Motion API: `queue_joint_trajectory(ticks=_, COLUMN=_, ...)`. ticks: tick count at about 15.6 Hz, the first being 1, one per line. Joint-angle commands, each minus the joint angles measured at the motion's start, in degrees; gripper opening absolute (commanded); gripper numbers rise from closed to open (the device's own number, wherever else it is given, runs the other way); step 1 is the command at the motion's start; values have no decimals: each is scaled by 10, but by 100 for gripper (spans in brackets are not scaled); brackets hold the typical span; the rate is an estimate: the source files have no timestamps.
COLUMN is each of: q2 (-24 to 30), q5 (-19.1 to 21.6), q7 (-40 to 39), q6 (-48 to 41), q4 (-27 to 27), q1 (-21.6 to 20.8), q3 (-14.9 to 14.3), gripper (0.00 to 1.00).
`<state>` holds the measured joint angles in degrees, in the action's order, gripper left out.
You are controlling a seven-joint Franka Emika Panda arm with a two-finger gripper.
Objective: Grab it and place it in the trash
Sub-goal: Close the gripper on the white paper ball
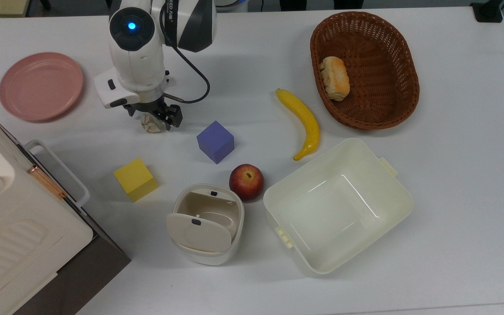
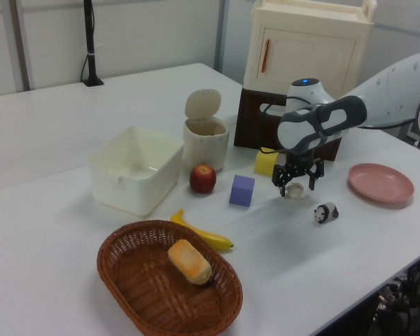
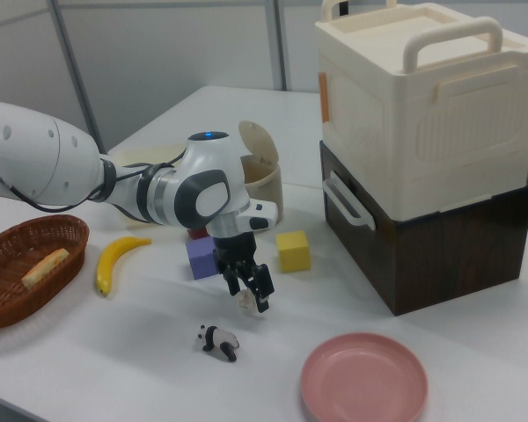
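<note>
I see bare desk [image 1: 462, 183] between my hand [image 1: 155, 119] and the trash [image 1: 206, 225], with the purple cube [image 1: 215, 141] just off that lane. The paper ball [image 1: 150, 124] lies on the desk between my spread fingers. The right view shows the panda [image 3: 218, 341] beside it.

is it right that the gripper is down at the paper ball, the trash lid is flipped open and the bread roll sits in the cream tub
Not quite. The bread roll sits in the wicker basket, as the top view shows; the cream tub holds nothing. The gripper is down at the paper ball, and the trash lid is open.
</note>
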<state>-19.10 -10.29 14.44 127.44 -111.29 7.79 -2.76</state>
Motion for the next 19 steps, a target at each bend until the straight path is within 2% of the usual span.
queue_joint_trajectory(ticks=1, q2=-5, q5=-23, q7=17, q6=10, q4=9, q1=-6, q3=-1, gripper=100)
queue_joint_trajectory(ticks=3, q2=-6, q5=-23, q7=17, q6=10, q4=9, q1=-6, q3=-1, gripper=99)
queue_joint_trajectory(ticks=5, q2=-6, q5=-24, q7=16, q6=10, q4=9, q1=-5, q3=-1, gripper=90)
queue_joint_trajectory(ticks=7, q2=-7, q5=-35, q7=16, q6=14, q4=10, q1=-5, q3=-1, gripper=74)
queue_joint_trajectory(ticks=8, q2=-10, q5=-38, q7=16, q6=26, q4=9, q1=-5, q3=0, gripper=56)
queue_joint_trajectory(ticks=9, q2=-10, q5=-39, q7=16, q6=28, q4=9, q1=-4, q3=-1, gripper=49)
queue_joint_trajectory(ticks=10, q2=-11, q5=-39, q7=16, q6=28, q4=9, q1=-3, q3=-1, gripper=48)
queue_joint_trajectory(ticks=13, q2=-11, q5=-43, q7=15, q6=28, q4=9, q1=-2, q3=0, gripper=25)
queue_joint_trajectory(ticks=15, q2=-11, q5=-47, q7=13, q6=29, q4=9, q1=-2, q3=0, gripper=19)
queue_joint_trajectory(ticks=19, q2=-10, q5=-46, q7=15, q6=28, q4=9, q1=-1, q3=1, gripper=20)
